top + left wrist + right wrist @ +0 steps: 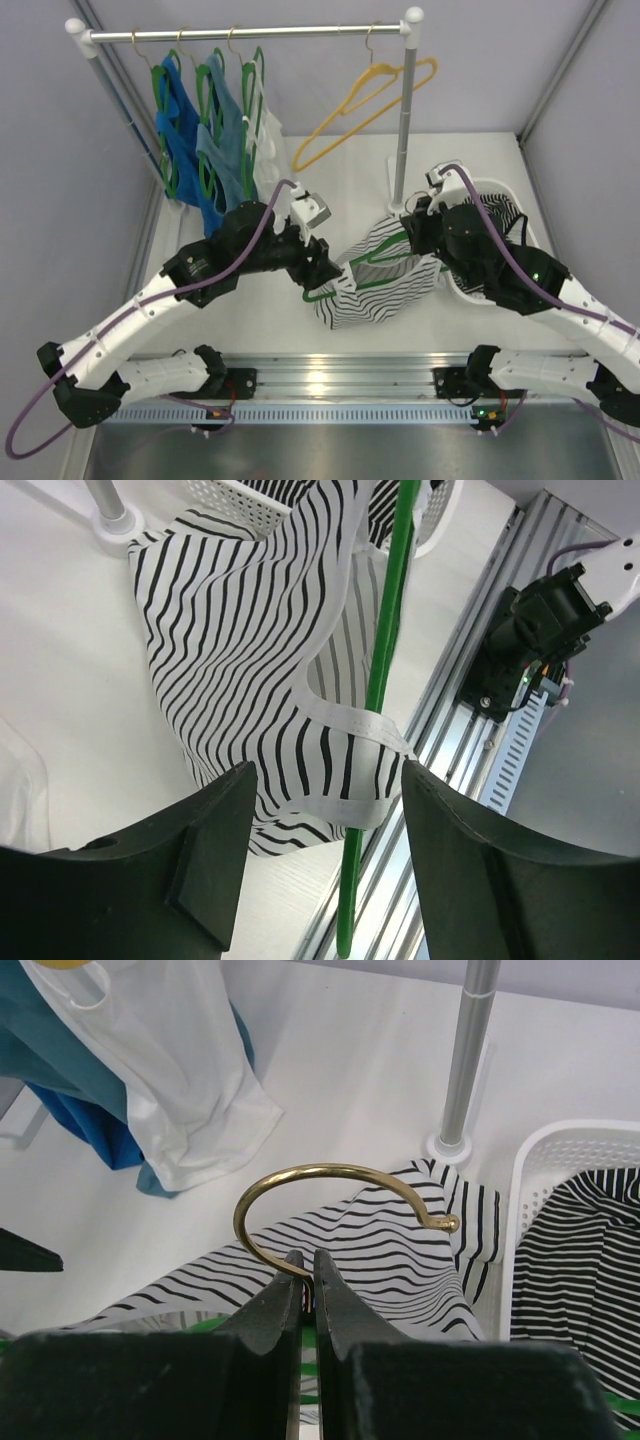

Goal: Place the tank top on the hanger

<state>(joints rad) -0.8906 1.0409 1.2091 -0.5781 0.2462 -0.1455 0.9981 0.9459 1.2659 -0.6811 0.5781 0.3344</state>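
Observation:
The striped tank top (375,290) is draped over the green hanger (326,294) at the table's middle, well above the surface. My right gripper (412,232) is shut on the stem of the hanger's brassy hook (300,1175), seen just above my closed gripper (308,1260) in the right wrist view. My left gripper (325,272) is open at the top's left end. In the left wrist view it (328,780) is open, with a white-edged strap of the tank top (240,650) lying over the green hanger bar (385,650) between the fingers, untouched.
A clothes rack (250,33) at the back holds blue tops (190,130), a plain white top (265,140) and a yellow hanger (360,110). Its right post (403,130) stands by a white basket (497,186) holding another striped garment (590,1250). The aluminium rail (330,380) runs along the near edge.

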